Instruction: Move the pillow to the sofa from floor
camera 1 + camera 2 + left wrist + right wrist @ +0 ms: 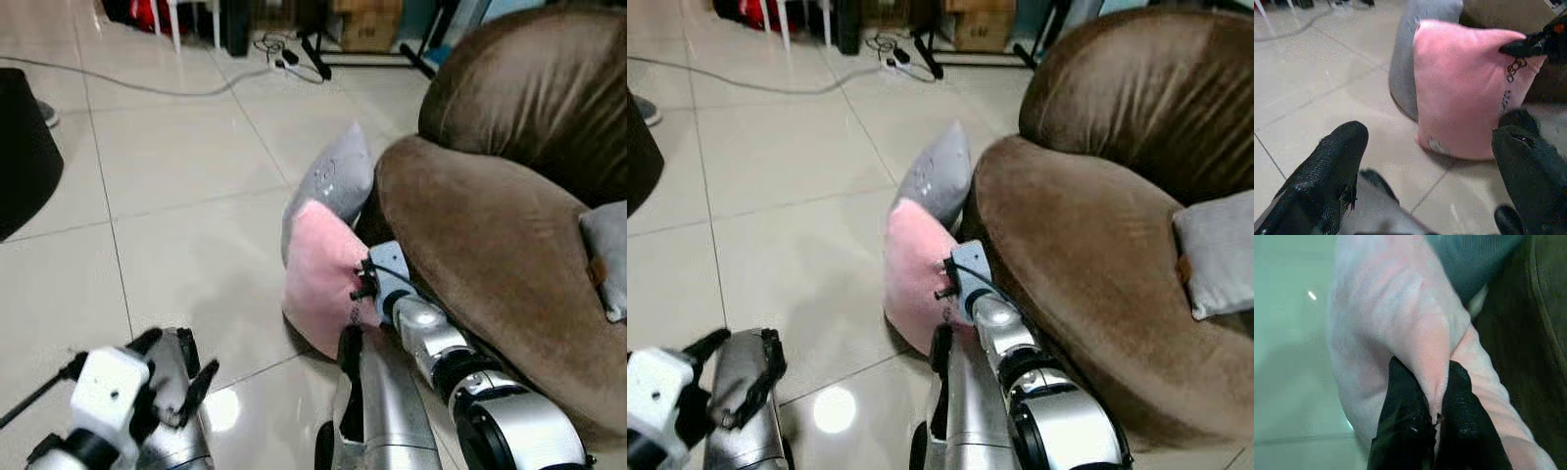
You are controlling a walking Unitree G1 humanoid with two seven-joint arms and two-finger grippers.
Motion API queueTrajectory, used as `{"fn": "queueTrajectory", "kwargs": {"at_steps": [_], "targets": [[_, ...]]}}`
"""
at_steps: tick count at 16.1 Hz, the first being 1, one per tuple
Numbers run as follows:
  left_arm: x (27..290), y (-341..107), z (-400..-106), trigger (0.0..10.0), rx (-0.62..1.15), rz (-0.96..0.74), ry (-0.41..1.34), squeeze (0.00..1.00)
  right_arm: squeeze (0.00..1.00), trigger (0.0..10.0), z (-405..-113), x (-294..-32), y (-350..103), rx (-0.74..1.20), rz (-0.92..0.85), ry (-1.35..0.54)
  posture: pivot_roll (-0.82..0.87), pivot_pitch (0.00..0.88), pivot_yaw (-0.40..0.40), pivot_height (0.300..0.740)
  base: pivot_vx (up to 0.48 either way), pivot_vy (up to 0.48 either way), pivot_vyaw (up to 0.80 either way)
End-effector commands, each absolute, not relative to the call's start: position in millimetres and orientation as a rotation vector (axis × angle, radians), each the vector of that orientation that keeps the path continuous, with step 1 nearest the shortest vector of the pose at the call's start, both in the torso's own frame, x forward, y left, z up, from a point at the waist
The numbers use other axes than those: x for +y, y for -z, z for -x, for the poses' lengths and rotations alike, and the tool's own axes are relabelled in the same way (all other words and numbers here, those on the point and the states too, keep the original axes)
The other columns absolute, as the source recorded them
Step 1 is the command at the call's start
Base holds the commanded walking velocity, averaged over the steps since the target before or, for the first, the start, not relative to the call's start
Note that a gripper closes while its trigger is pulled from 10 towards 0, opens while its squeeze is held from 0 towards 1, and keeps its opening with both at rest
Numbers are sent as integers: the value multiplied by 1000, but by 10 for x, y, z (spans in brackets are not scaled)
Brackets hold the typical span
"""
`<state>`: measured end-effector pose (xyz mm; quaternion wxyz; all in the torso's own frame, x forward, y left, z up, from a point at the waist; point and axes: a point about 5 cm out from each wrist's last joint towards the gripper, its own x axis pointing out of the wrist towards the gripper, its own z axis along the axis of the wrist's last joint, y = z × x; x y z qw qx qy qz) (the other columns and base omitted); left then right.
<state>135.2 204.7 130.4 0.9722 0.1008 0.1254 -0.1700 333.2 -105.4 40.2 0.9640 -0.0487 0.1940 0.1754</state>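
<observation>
A pink pillow, with a grey one behind it, stands on its edge on the tiled floor, leaning against the front of the brown sofa (490, 225). My right gripper (1432, 418) is shut on a fold of the pillow's pink fabric (1415, 328), high on the side nearest the sofa; the right wrist (387, 284) presses against the pillow. My left gripper (1425, 171) is open, low over the floor to the left of the pillow (1464, 83), with nothing between its fingers. The left arm (127, 392) sits at the bottom left.
A grey cushion (1215, 250) lies on the sofa seat at the right. Cables and a power strip (284, 59) lie on the floor farther back, near stand legs. A dark round object (20, 147) is at the far left. Open tiles stretch left of the pillow.
</observation>
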Motion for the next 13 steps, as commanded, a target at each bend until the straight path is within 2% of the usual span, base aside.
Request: {"fn": "queueTrajectory", "kwargs": {"at_steps": [1, 2, 4, 6, 7, 9, 10, 11, 13], "targets": [[2028, -1308, -1375, 10000, 241, -187, 331, 0, 0, 0, -3434, -1179, -601, 272, 65, -348, 140, 0, -171, 440, 0, 0, 0], [2046, -1302, -1460, 10000, 222, -179, 311, 0, 0, 0, -3474, -1194, -697, 222, 30, -360, 122, 0, -157, 440, 0, 0, 0], [2019, -1421, -1609, 10000, 132, -163, 210, 0, 0, 0, -3547, -1531, -1299, -31, -39, -342, 110, 0, -143, 440, 0, 0, 0], [2036, -1448, -1675, 10000, 108, -159, 176, 0, 0, 0, -3561, -1699, -1656, -141, -13, -329, 100, 0, -138, 440, 0, 0, 0], [2038, -1466, -1767, 10000, 75, -152, 147, 0, 0, 0, -3605, -2005, -2205, -281, -16, -266, 80, 0, -127, 440, 0, 0, 0], [2022, -1511, -1900, 10000, 43, -156, 142, 0, 0, 0, -3612, -2325, -2869, -446, 1, -169, 55, 0, -110, 440, 0, 0, 0], [2007, -1541, -1943, 10000, 26, -152, 146, 0, 0, 0, -3605, -2410, -3062, -492, 41, -146, 55, 0, -107, 440, 0, 0, 0], [1983, -1624, -2021, 10000, -10, -154, 145, 0, 0, 0, -3568, -2590, -3438, -528, 174, -80, 57, 0, -113, 440, 0, 0, 0], [1978, -1673, -2053, 10000, -32, -146, 136, 0, 0, 0, -3585, -2653, -3561, -489, 218, -67, 70, 0, -121, 440, 0, 0, 0]]}}
